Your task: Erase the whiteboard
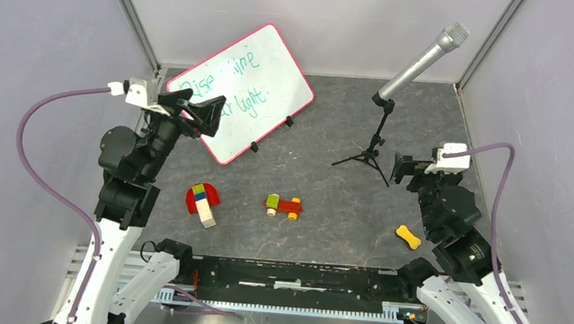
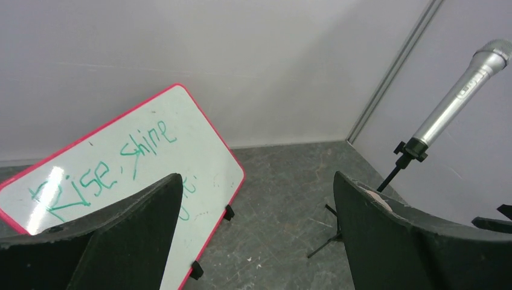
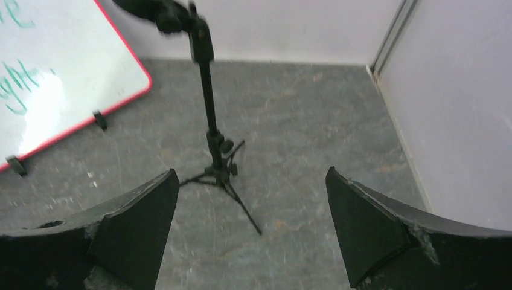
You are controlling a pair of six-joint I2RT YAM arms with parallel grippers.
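Glare sits on the smooth face of the whiteboard (image 1: 247, 89), a big flat rectangle with rounded corners, a thin pink-red rim and small black clip feet (image 1: 254, 146) along its near edge. It occupies the far left of the table (image 1: 328, 185), turned on a diagonal close to the back wall. Green handwriting (image 2: 145, 142) runs across it: I read "Rise" and "shine", but the lower line is partly covered by my left gripper (image 1: 208, 116). That gripper hangs over the board's near-left edge, its matte black wedge-shaped fingers (image 2: 136, 232) spread wide with nothing between them. Right of the board a brushed-silver microphone (image 1: 425, 58) with a mesh head angles up on a thin black tripod (image 1: 371, 149). Farther right of the board, my right gripper (image 1: 402, 169) also has its jaws apart and empty. Nearer me than the board lie a blocky red toy (image 1: 203, 200), a small toy car (image 1: 283, 205) and, well to the right, a yellow bone-shaped piece (image 1: 408, 236). The table is dark grey, mottled like stone, and pale matte walls close three sides. The board leans back rather than lying flat.
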